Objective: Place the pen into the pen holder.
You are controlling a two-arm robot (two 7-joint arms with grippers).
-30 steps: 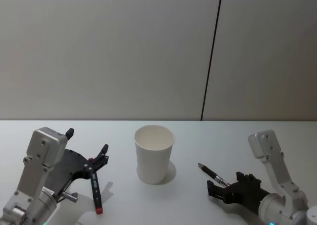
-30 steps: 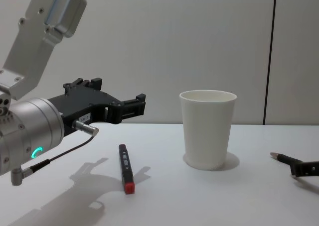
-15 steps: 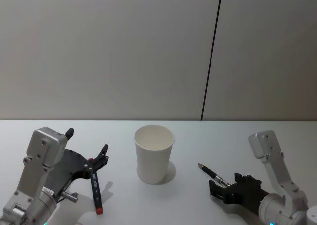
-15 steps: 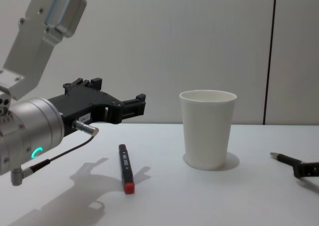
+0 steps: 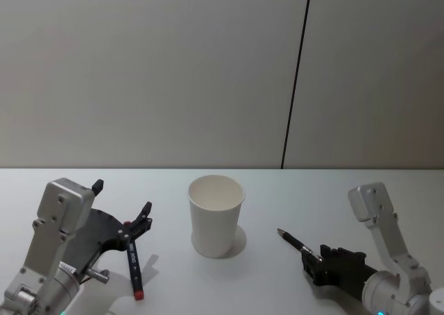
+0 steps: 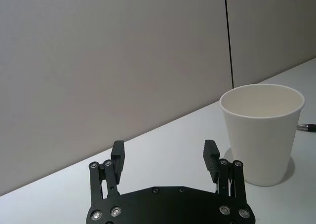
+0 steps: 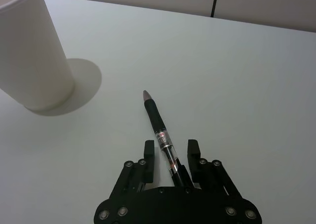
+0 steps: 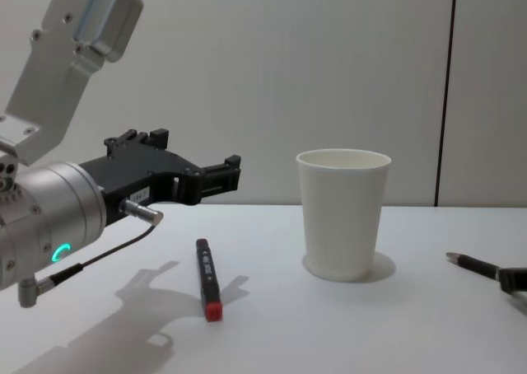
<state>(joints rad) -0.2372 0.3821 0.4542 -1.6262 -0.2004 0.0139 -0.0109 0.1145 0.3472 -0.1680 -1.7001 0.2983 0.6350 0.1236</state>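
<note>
The pen holder (image 5: 216,218), a plain white paper cup tapering towards its base with a thin rolled rim, is standing upright and empty near the middle of the smooth, matte white worktop (image 5: 326,190), throwing a soft round shadow around its foot. To its right the pen (image 7: 157,121) is lying flat on the worktop, well apart from the cup and not yet in it. It is a slim ballpoint with a dark rubbery grip, a clear barrel section with red markings and a grey cone tip pointing back towards the cup. The right gripper (image 7: 170,147), a flat black plate studded with small silver screws, is sitting low over the rear half of the pen. Its two blocky black jaws are straddling the barrel, and a narrow gap is showing on each side, so they are slightly open and not pressing on it. On the left side, the left gripper (image 6: 164,152) is hovering above the worktop on its rounded silver-grey arm with its jaws spread wide and holding nothing. It is casting a shadow beside a black marker (image 8: 207,277) with a red end that is lying on the worktop below it, left of the cup. Behind everything, a pale grey panelled wall is rising, split by one thin dark vertical seam.
</note>
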